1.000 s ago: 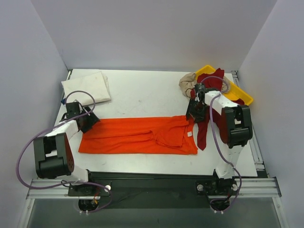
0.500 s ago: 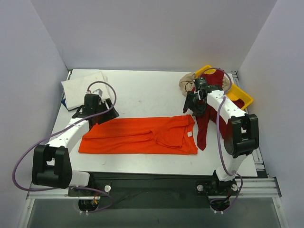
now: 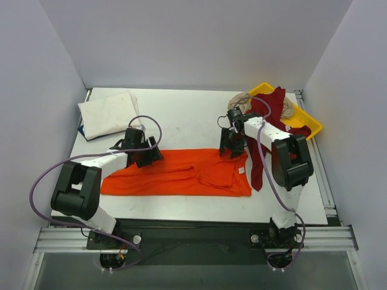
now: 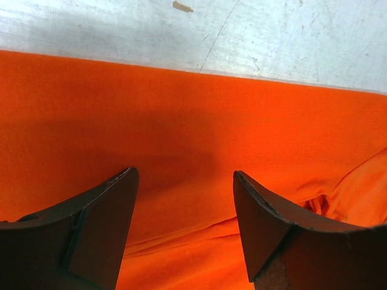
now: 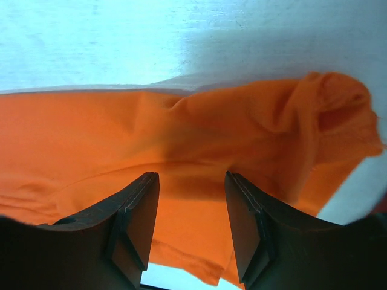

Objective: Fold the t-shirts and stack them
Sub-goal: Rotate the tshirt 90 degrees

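**A robot test cell in a lab**

Plain pale walls (image 3: 199, 42) box in a white table (image 3: 187, 121) on three sides; an aluminium rail (image 3: 326, 237) runs along the near edge, and two white-and-black arms, the left arm (image 3: 78, 187) and the right arm (image 3: 290, 160), are bolted there side by side; purple cables (image 3: 34, 199) loop loose from them; up close the tabletop is scuffed and marked; the props are few: a yellow tray (image 3: 309, 122), an orange t-shirt (image 3: 175, 175) partly folded, a folded white t-shirt (image 3: 109, 112).

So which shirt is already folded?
The white cloth t-shirt, a neat rectangle at far left; the bright orange one lies only partly folded, the dark red and beige ones crumpled.
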Tool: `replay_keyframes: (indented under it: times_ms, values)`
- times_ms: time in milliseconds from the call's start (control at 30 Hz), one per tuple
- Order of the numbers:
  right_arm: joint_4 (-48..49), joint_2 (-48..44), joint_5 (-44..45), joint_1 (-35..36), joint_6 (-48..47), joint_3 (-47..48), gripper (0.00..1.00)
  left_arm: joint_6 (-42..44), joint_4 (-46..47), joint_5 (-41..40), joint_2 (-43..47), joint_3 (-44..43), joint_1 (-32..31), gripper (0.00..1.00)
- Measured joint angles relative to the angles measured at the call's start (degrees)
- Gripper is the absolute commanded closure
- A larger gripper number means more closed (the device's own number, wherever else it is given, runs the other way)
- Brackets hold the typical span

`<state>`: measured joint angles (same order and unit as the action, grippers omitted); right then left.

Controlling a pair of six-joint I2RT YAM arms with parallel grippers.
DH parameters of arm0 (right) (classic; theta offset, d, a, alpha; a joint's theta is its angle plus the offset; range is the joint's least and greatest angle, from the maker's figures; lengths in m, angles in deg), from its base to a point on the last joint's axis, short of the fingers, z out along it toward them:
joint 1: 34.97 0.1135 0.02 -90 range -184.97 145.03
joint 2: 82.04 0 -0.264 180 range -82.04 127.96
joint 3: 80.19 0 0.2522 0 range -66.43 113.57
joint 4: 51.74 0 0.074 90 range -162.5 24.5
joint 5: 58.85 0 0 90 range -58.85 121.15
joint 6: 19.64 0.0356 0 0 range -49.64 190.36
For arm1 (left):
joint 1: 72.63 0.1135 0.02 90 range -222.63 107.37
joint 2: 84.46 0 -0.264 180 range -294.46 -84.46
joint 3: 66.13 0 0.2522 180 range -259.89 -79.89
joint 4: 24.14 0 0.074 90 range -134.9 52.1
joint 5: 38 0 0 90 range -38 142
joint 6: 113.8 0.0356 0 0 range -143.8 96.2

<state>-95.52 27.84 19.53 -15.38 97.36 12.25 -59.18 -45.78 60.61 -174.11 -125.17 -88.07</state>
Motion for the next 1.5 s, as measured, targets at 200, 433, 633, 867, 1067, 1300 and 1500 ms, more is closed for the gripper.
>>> replay_keyframes:
  times_ms: [200, 433, 633, 867, 1067, 1300, 1500]
  values:
    - [-0.31, 5.55, -0.20, 0.22, 0.02, 2.71, 0.52, 0.00, 1.62, -0.72, -0.52, 0.42, 0.00, 0.25]
    - [-1.84, 10.36, -0.59, -0.07, 0.44, 9.22, 0.52, 0.31, -0.50, -5.16, 3.34, 3.04, -0.22, 0.25]
    - [-4.26, 17.75, -1.68, -0.04, 2.05, 21.24, 0.52, 1.20, -4.94, -5.99, 8.35, 4.55, -0.24, 0.25]
    - [-5.05, 27.06, -3.37, -0.04, 3.23, 37.40, 0.49, 1.95, -8.74, -6.86, 13.86, 4.11, -0.24, 0.23]
    - [-5.14, 28.30, -4.48, -0.15, 2.69, 39.82, 0.47, 2.40, -9.75, -6.86, 13.66, 2.84, -0.11, 0.21]
    - [-5.25, 19.45, -4.92, -0.68, -0.50, 30.40, 0.46, 1.88, -7.82, -6.40, 9.01, 2.80, 0.98, 0.21]
    - [-5.40, 5.35, -4.15, -0.92, -2.49, 19.43, 0.46, 1.49, -5.42, -6.12, 6.51, 3.17, 1.84, 0.21]
